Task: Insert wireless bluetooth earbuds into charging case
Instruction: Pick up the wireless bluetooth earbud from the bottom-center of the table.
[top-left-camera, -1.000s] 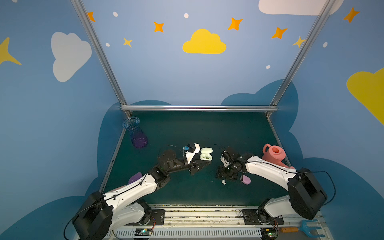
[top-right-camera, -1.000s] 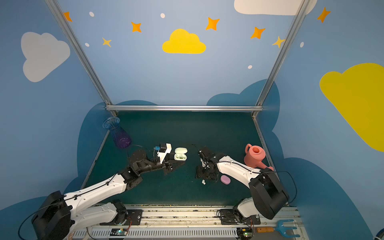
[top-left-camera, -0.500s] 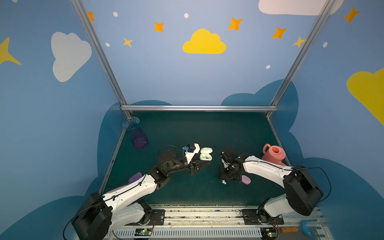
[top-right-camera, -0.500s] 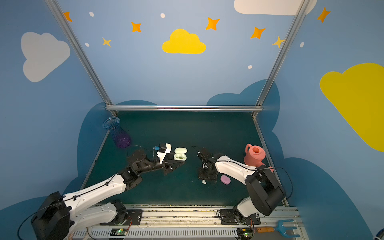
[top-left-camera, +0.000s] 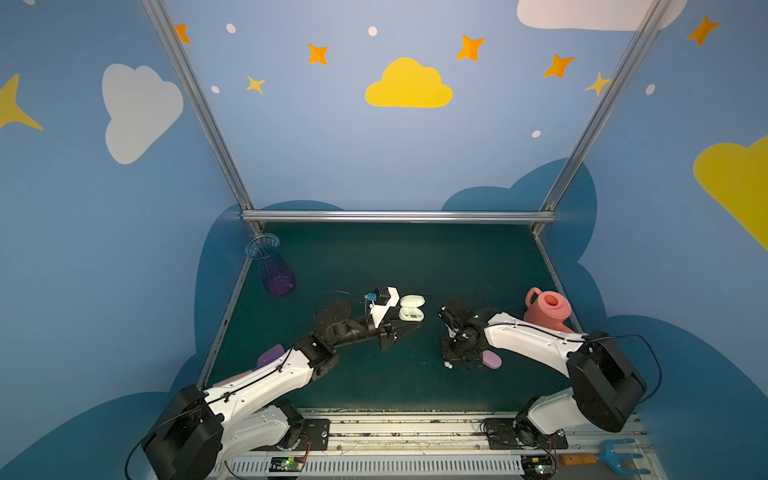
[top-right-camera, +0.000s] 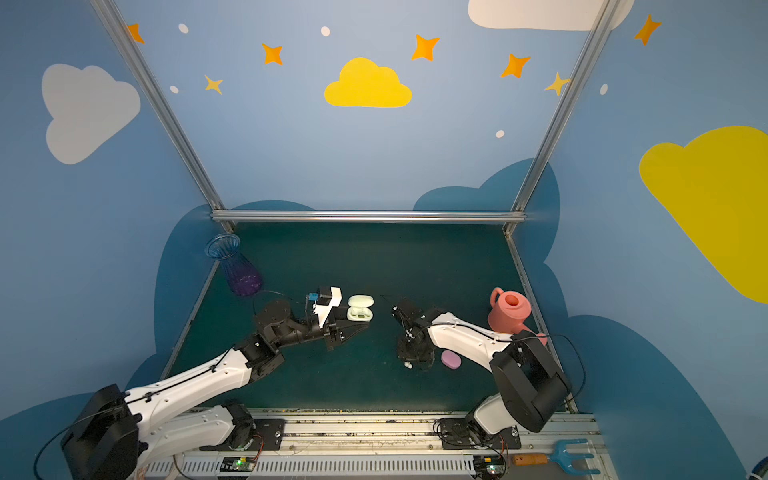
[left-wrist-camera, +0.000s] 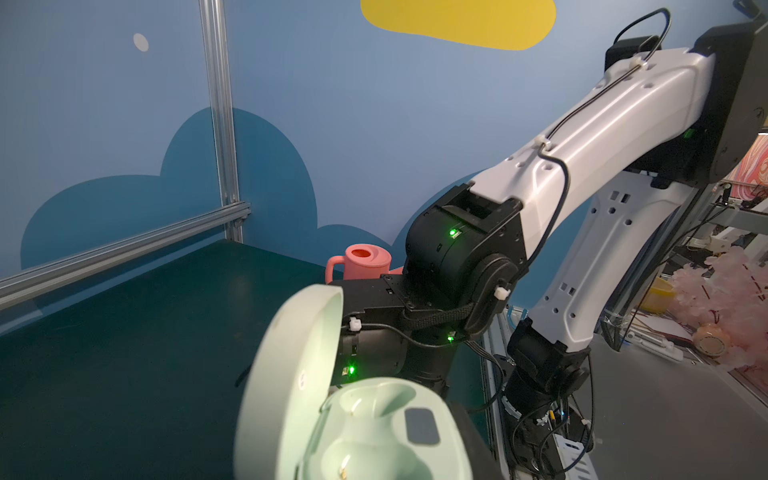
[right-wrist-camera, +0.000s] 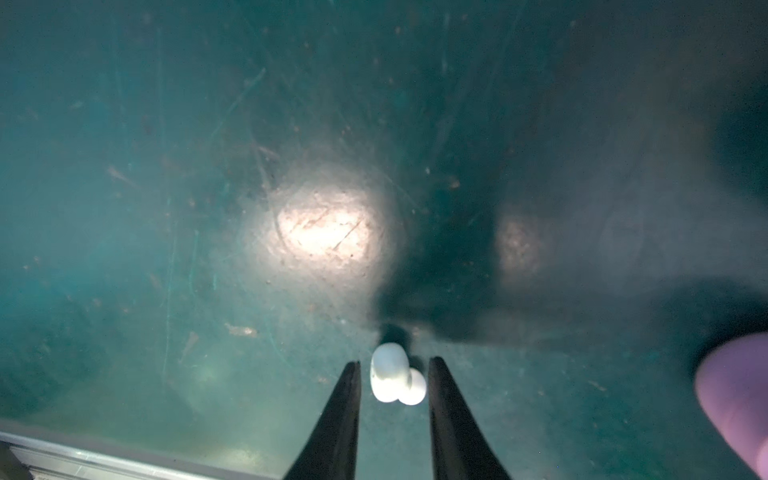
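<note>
A mint-green charging case with its lid swung open sits in my left gripper, which is shut on it and holds it above the mat; both of its wells are empty. In both top views the case is near the centre. One whitish two-lobed earbud lies on the green mat near the front. My right gripper points down over it, one black finger on each side, jaws narrow but a slim gap showing beside the earbud.
A closed purple case lies just right of the right gripper, and another purple case sits beside the left arm. A pink watering can stands at the right edge and a blue-purple vase at the back left.
The right gripper's jaws have narrowed from wide open to close around the earbud, and it has settled lower over it. The left arm and its case have not moved.
</note>
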